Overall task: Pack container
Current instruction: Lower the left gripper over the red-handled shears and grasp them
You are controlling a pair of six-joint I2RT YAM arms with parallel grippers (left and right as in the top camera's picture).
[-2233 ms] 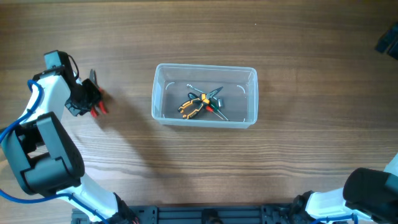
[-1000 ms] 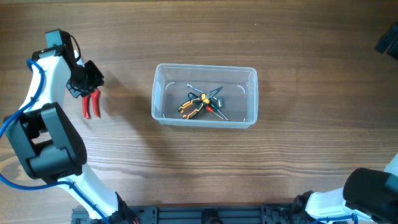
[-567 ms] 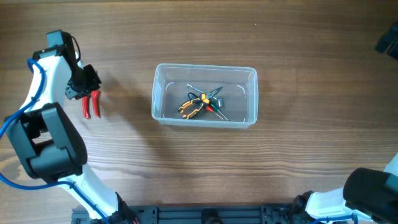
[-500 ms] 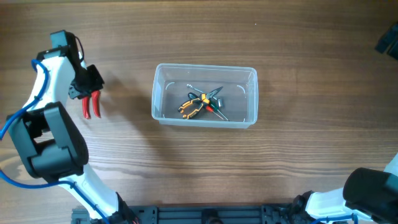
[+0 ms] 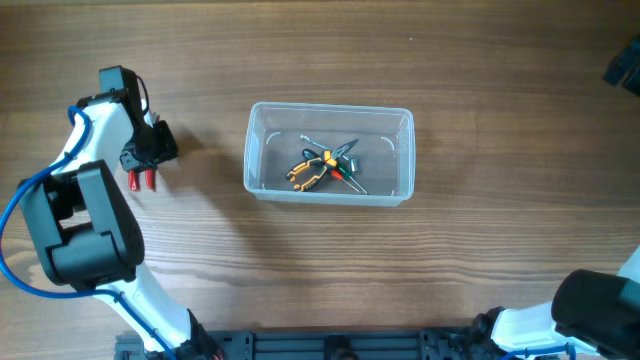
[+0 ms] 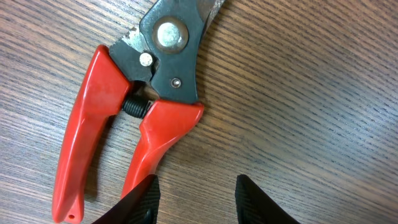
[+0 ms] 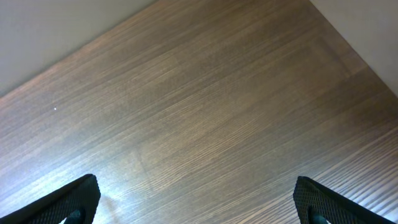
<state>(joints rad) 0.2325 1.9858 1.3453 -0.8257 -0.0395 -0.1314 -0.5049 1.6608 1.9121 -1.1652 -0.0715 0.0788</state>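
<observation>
- One cutter [image 6: 124, 118] lies flat at the far left of the table [image 5: 500, 250]. It has two smooth red handles splayed apart, a small black coil spring between them, and a dark metal head with one silvery pivot bolt.
- One left gripper [image 6: 196, 186] hangs right over the cutter. Its two black fingers [image 6: 258, 199] stand a moderate gap apart with only wood between them, gripping nothing. One finger is just beside the inner red handle; I cannot tell whether it touches.
- One container [image 5: 330, 107] sits mid-table, well apart from the cutter. It is clear plastic, rectangular with rounded corners and a thick rim, open on top, its long sides running left to right.
- Inside it I count at least two tools crossed in a heap near the middle: orange-and-black pliers [image 5: 310, 170] and a slim dark tool [image 5: 347, 155]. The tangle hides an exact count.
- Bare wood grain borders the container on all four sides, giving me wide room to come in.
- One right gripper [image 7: 196, 186] is spread wide and holds nothing. Its wrist view shows brown wood and the table's edges against pale ground.
</observation>
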